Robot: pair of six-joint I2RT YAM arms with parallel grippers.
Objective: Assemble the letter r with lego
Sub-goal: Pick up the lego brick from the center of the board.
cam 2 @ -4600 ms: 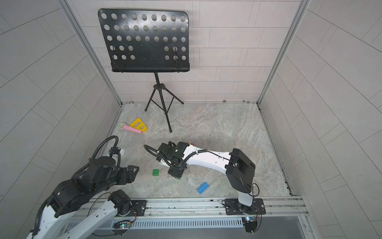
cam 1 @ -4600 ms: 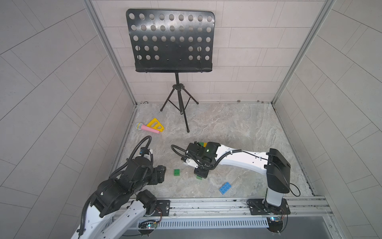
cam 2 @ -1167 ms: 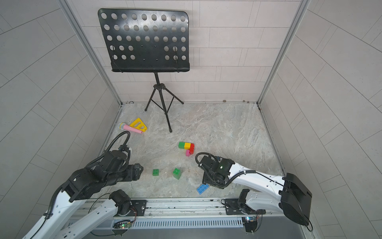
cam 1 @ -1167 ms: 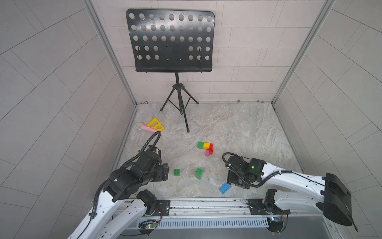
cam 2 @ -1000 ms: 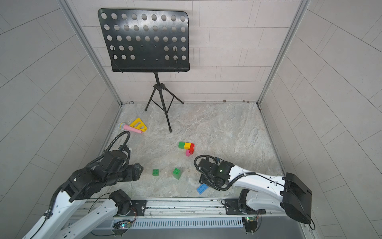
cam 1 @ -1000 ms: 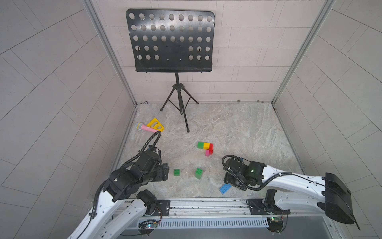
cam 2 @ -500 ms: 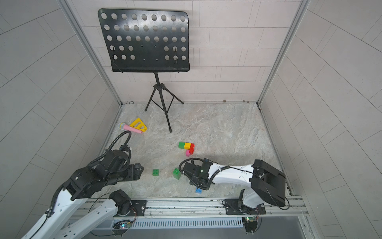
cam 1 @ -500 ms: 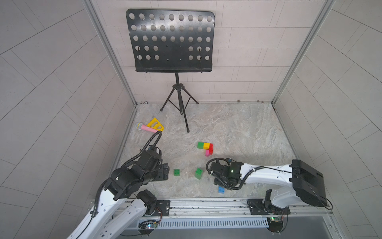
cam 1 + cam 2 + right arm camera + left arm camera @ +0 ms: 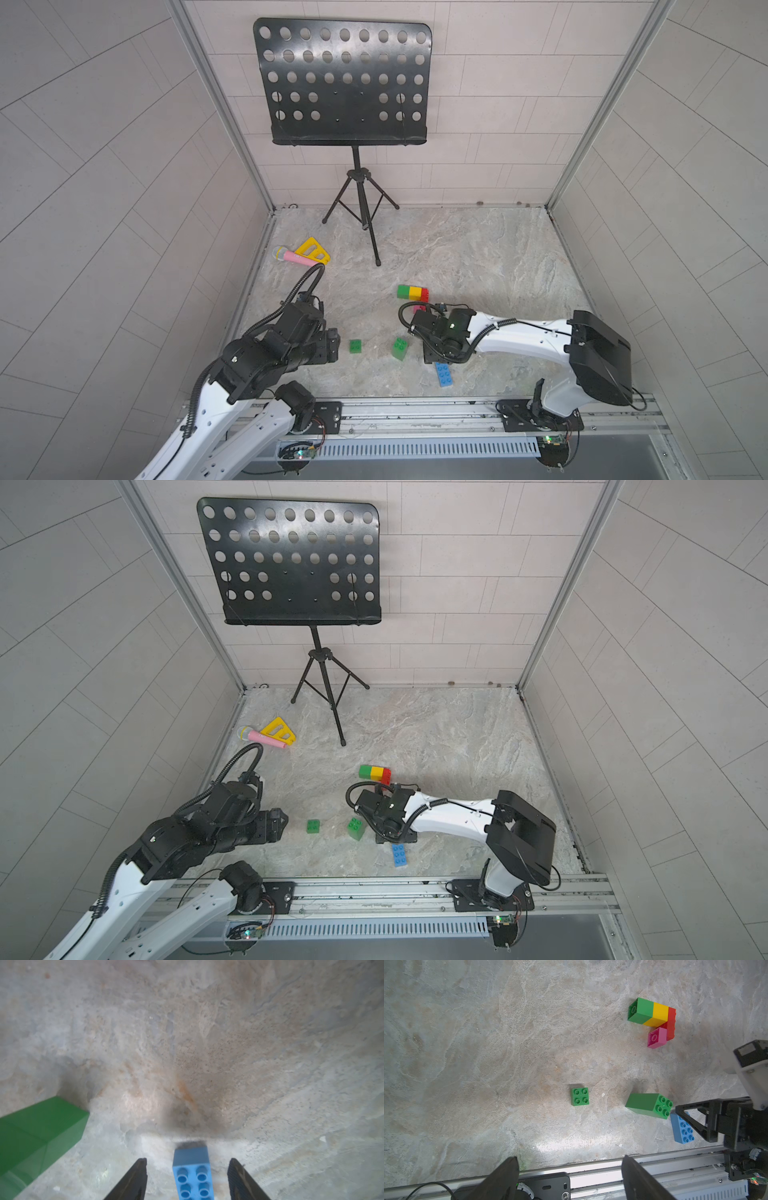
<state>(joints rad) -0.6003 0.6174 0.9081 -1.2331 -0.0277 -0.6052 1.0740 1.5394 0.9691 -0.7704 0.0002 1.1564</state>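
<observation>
The blue brick is seen studs-up on the marble floor between the parted jaws of the right gripper, touched by neither. A tall green brick is set just beside the blue brick, a small green brick farther off, and the joined green-yellow-red-pink piece beyond. The left gripper is held wide apart, well away.

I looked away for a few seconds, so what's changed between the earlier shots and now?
The right gripper left the tall green brick, swung out to its right, then came back over the blue brick, jaws open astride it, not touching. The blue brick has turned slightly. Unchanged: the green-yellow-red-pink assembly, the small green brick, the tall green brick; the left gripper, open, barely moved.
</observation>
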